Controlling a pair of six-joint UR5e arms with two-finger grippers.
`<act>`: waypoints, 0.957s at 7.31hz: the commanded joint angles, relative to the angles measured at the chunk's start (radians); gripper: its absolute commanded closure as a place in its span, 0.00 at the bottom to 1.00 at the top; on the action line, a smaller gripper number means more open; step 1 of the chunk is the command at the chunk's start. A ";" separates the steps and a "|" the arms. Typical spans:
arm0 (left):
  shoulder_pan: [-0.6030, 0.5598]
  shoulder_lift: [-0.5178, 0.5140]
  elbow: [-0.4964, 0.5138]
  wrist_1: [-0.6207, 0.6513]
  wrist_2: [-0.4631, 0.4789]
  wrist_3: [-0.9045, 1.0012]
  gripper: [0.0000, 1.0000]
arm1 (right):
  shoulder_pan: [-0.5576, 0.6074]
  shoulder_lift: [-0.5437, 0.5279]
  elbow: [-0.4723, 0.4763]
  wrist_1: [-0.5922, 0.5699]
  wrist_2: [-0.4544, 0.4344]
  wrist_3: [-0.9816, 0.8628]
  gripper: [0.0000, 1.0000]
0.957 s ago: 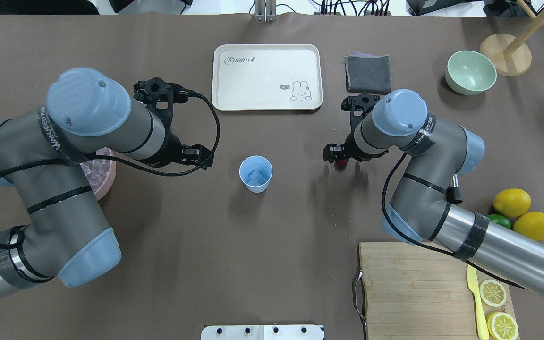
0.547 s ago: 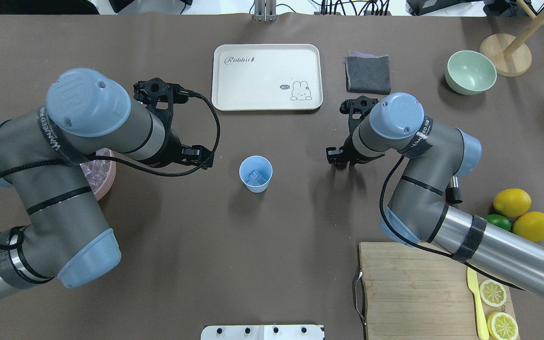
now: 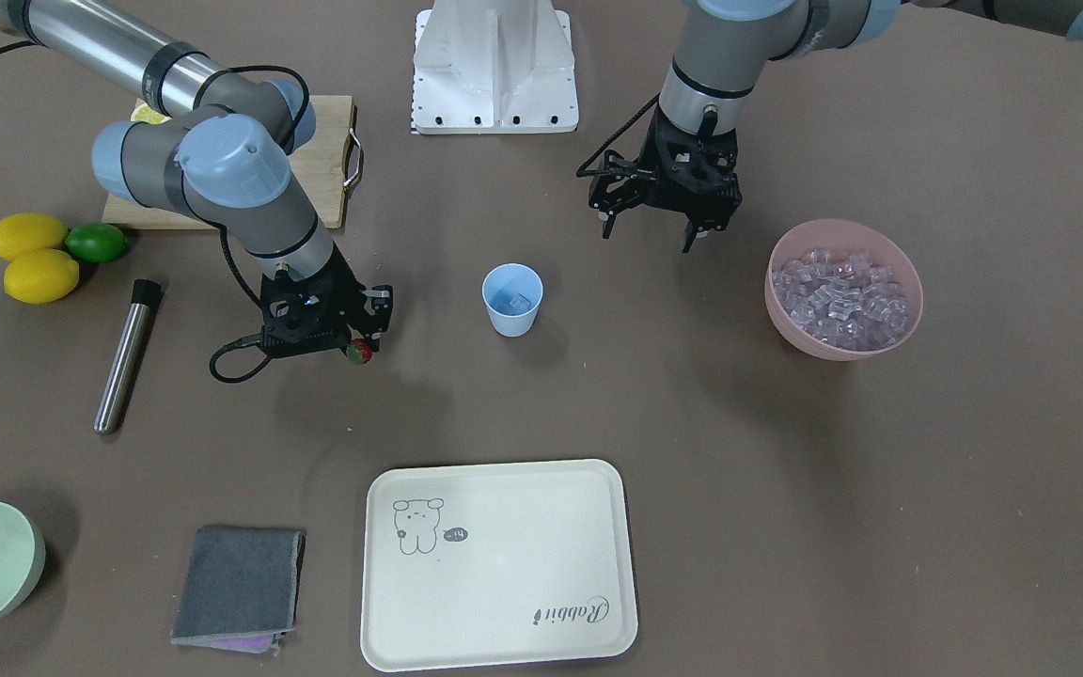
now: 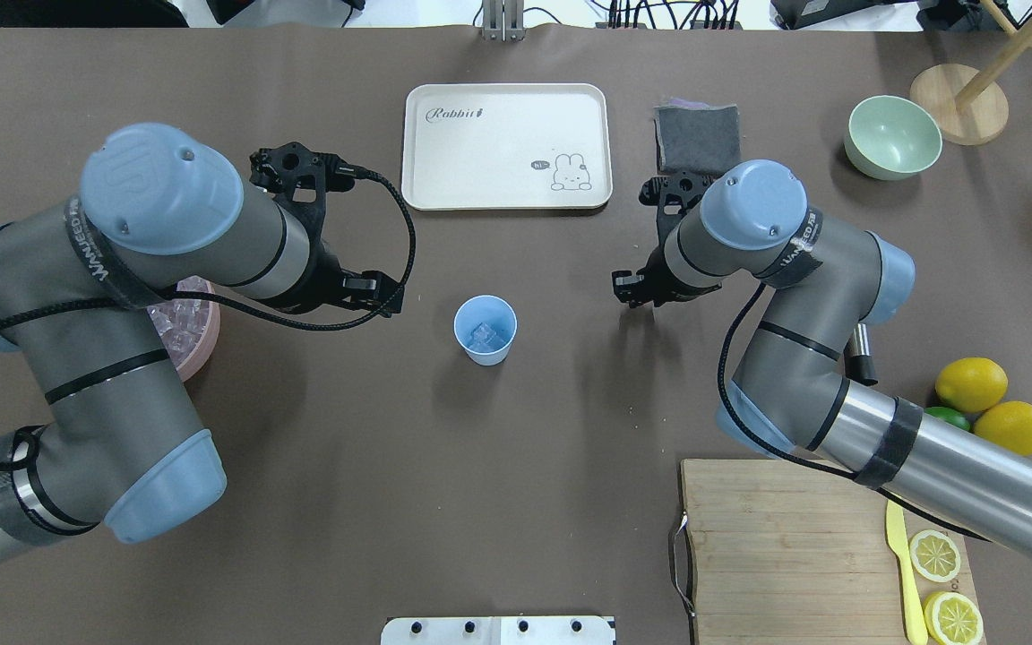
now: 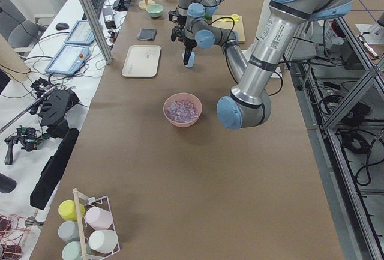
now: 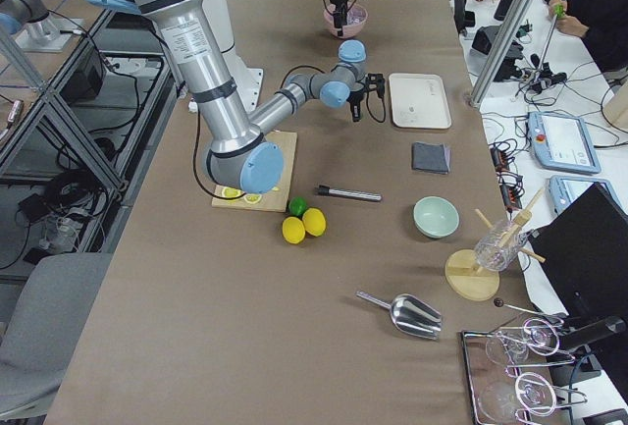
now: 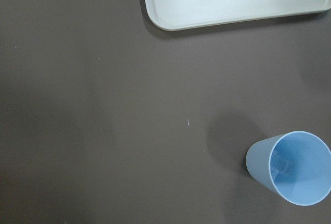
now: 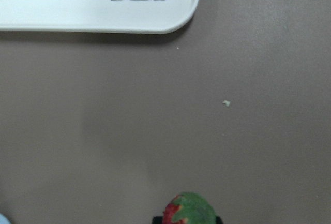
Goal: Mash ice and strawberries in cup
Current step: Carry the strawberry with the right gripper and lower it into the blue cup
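Shifting slightly over the last second, the right arm had come to hide the strawberry [image 8: 190, 211] from the overhead view, where it showed red before. On the brown tabletop [image 4: 516, 466], the left gripper [image 3: 647, 235] hung with fingers spread between the pink bowl [image 3: 842, 350] and the cup [image 4: 485, 330]. The right gripper [image 3: 356, 344] pinched the strawberry to the cup's right, well apart from it. A few cubes of ice [image 4: 484, 337] lay inside the cup.

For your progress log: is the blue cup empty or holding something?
Not empty: ice cubes lie in the cup; the strawberry sits in the right gripper.
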 commanded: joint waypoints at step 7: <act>-0.105 0.147 -0.033 -0.002 -0.081 0.173 0.02 | -0.194 0.168 0.043 -0.088 -0.188 0.213 1.00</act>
